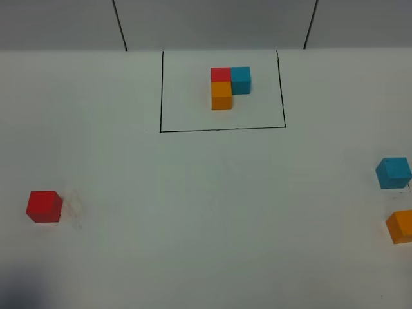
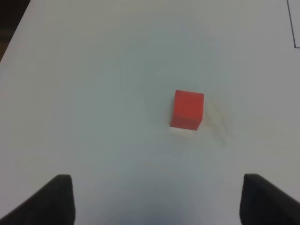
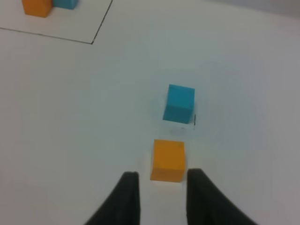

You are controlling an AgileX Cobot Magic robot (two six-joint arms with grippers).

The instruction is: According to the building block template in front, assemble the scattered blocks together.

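The building block template (image 1: 230, 87) is an L of red, blue and orange cubes inside a black drawn rectangle (image 1: 222, 129) at the back middle. The scattered red cube (image 1: 44, 206) sits at the left, the light blue cube (image 1: 393, 172) and the orange cube (image 1: 400, 226) at the right edge. Neither gripper shows in the exterior high view. In the left wrist view my left gripper (image 2: 159, 201) is open wide and empty, with the red cube (image 2: 187, 109) ahead of it. My right gripper (image 3: 162, 180) is open, its tips still short of and above the orange cube (image 3: 168, 160). The blue cube (image 3: 179, 103) lies just beyond.
The white table (image 1: 193, 225) carries only the cubes and the frame. A corner of the frame (image 3: 92, 43) and part of the template (image 3: 37, 7) show in the right wrist view. The table's dark edge (image 2: 9, 28) shows in the left wrist view.
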